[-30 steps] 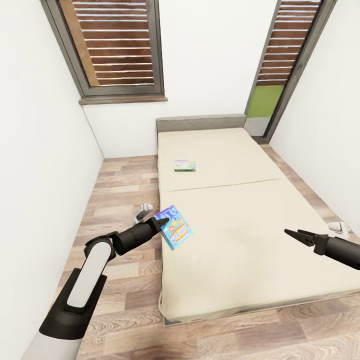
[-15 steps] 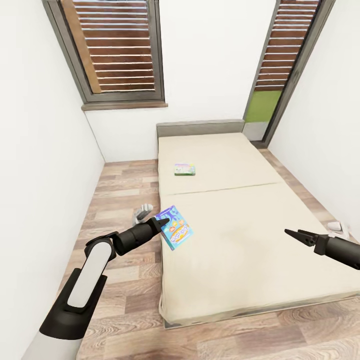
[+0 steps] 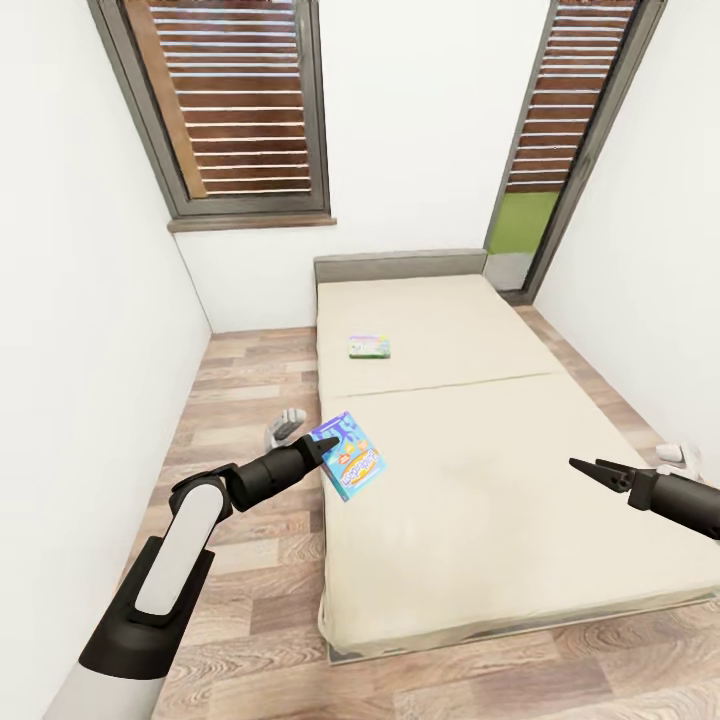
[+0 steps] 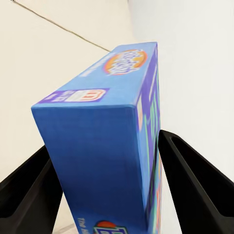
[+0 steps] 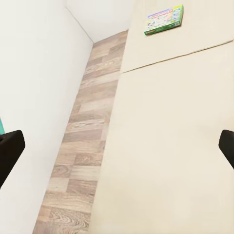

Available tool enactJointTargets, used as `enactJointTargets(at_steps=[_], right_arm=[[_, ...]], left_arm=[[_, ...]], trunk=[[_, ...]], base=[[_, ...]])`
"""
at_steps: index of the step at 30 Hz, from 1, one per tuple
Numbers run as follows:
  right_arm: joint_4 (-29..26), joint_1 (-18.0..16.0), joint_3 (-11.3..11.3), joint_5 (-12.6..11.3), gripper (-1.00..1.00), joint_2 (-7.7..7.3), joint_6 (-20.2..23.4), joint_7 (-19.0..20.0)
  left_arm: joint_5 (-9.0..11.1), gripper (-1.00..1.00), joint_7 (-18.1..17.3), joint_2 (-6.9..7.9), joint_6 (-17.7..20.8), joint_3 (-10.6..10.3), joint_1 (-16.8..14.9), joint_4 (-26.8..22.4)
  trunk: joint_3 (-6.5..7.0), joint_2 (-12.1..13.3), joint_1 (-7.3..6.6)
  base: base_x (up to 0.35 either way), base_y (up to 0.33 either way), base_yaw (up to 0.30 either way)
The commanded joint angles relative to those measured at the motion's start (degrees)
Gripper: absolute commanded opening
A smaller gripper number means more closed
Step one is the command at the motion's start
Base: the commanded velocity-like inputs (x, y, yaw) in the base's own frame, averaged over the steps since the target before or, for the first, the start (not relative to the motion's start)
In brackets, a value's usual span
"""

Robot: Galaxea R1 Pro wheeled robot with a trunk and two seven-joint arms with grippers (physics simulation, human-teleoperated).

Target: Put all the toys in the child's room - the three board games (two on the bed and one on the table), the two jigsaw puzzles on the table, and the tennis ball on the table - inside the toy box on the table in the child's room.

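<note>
The blue board game hangs clamped between the left gripper's jaws over the bed's left edge, lifted for carrying to the toy box. The second game lies near the bed's head; the right gripper is spread wide, empty.

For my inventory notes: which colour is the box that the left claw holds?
Blue, with an orange logo: the board game shows best in the left wrist view.

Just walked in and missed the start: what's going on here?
The robot stands at the foot of the bed. Its left pincer is shut on a blue board game, held above the bed's left edge. The right pincer hangs open over the mattress, holding nothing. A second, green-edged game lies flat further up the bed.
</note>
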Motion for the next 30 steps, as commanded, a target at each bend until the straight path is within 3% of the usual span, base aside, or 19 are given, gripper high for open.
enactJointTargets(at_steps=[1,7,30], right_arm=[[0.0,0.0,0.0,-0.2,1.0,-0.01,0.4,0.0],[0.0,0.0,0.0,-0.2,1.0,-0.01,0.4,0.0],[0.0,0.0,0.0,-0.2,1.0,-0.09,0.4,0.0]], left_arm=[[0.6,-1.0,0.6,-0.02,0.2,0.0,0.0,-0.1],[0.6,-1.0,0.6,0.0,0.2,0.0,0.0,-0.1],[0.5,-1.0,0.5,0.02,0.2,0.0,0.0,-0.1]], trunk=[[0.19,0.3,-0.19],[1.83,2.7,-1.51],[3.98,2.7,-1.51]], base=[[0.0,0.0,0.0],[0.0,0.0,0.0],[0.0,0.0,0.0]])
